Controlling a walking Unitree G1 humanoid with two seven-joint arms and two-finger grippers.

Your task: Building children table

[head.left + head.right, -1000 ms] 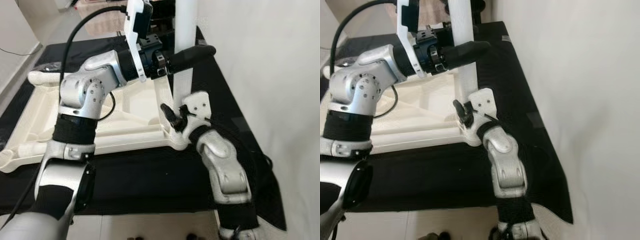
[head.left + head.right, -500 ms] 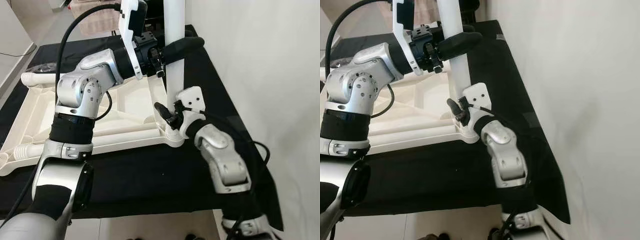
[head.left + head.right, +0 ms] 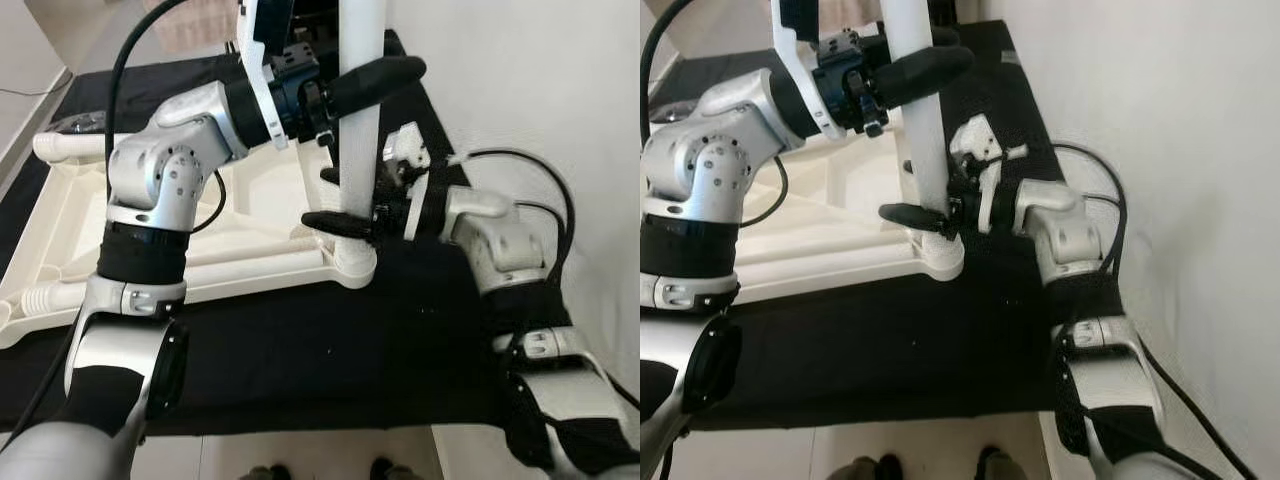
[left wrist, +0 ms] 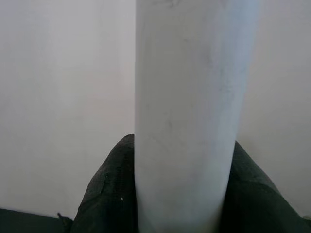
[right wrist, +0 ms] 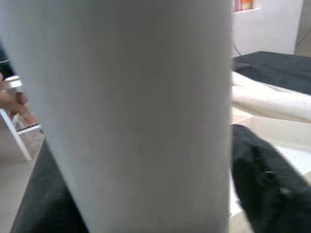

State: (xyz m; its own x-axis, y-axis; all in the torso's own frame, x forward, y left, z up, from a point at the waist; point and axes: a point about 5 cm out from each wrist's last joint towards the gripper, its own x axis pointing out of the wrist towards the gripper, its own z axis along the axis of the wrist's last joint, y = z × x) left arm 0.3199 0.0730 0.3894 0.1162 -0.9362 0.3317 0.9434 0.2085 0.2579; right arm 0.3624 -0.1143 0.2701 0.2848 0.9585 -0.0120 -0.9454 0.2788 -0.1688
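Note:
A white table leg [image 3: 360,130] stands upright in the near right corner socket [image 3: 352,262] of the cream table top [image 3: 150,250], which lies upside down on a black cloth. My left gripper [image 3: 365,85] is shut on the leg high up, one black finger [image 3: 925,68] curling across its front. My right gripper [image 3: 345,200] comes in from the right and is shut on the leg low down, just above the socket. In both wrist views the leg [image 4: 189,121] [image 5: 136,116] stands close between the dark fingers [image 4: 109,194] [image 5: 262,184].
A white wall [image 3: 520,80] runs close along the right side. The black cloth [image 3: 300,360] covers a work table under the table top, with pale tile at the near edge. Another white leg [image 3: 60,148] lies at the far left corner. A black cable loops by my right arm.
My right arm has swung out to the right and its gripper has turned sideways and closed around the lower leg. The left gripper keeps its hold higher up. The camera shifted slightly.

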